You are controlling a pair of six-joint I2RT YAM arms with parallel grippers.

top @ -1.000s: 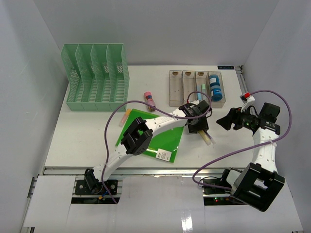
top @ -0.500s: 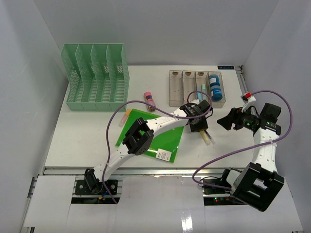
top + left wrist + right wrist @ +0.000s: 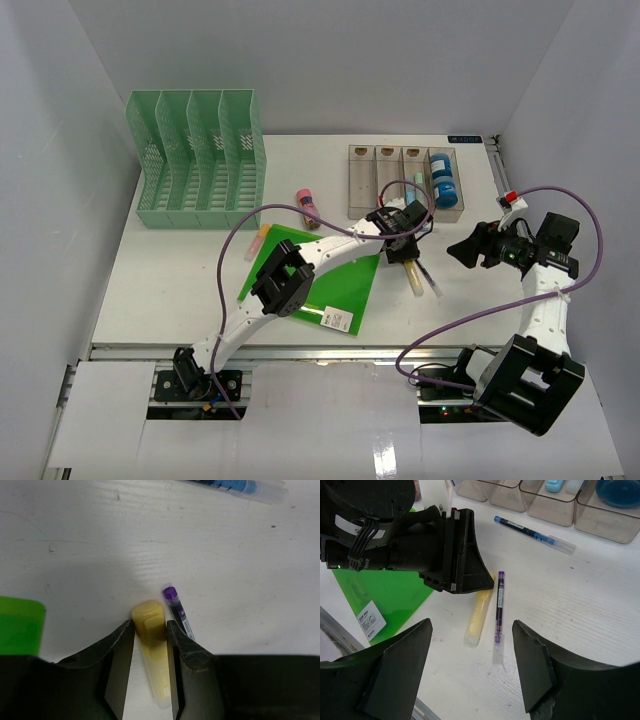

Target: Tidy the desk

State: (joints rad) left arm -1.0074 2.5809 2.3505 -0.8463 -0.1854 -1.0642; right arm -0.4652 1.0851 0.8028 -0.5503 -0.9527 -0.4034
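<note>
Since 1 s ago the left claw (image 3: 148,630) has slid a bit toward the far side of the desk (image 3: 180,270). The yellow highlighter (image 3: 152,655) has come w/ it and now lies steeper in the top view. The right arm looks unchanged.

Left claw: nearly closed, its 2 fingers (image 3: 120,650) pressed against either side of the highlighter near the cap end. The highlighter lies flat on the desk. Just beside the right-hand finger lies a purple pen (image 3: 178,615), roughly parallel to the highlighter and close enough to crowd that finger. A blue pen (image 3: 235,486) lies further off, btw the claw and the clear tray (image 3: 400,148). A corner of the green folder (image 3: 20,625) shows on the other side, apart from the fingers.

Right claw (image 3: 471,630): spread wide, holding nothing, hanging above the desk w/ both pens and the highlighter below it.

Further out, the tray has 4 compartments, w/ a blue roll (image 3: 443,185) in the right-hand one. A pink tube (image 3: 308,205) lies by the folder's far corner. The green file rack (image 3: 195,160) stands at the far left, well apart from both claws.

Left arm: stretched from its base diagonally over the green folder to mid-desk, wrist tipped down. Right arm: rises from its base, bends at the elbow, and the forearm points left toward the left claw. The desk fills the floor of the enclosure, w/ grey walls on 3 sides.
</note>
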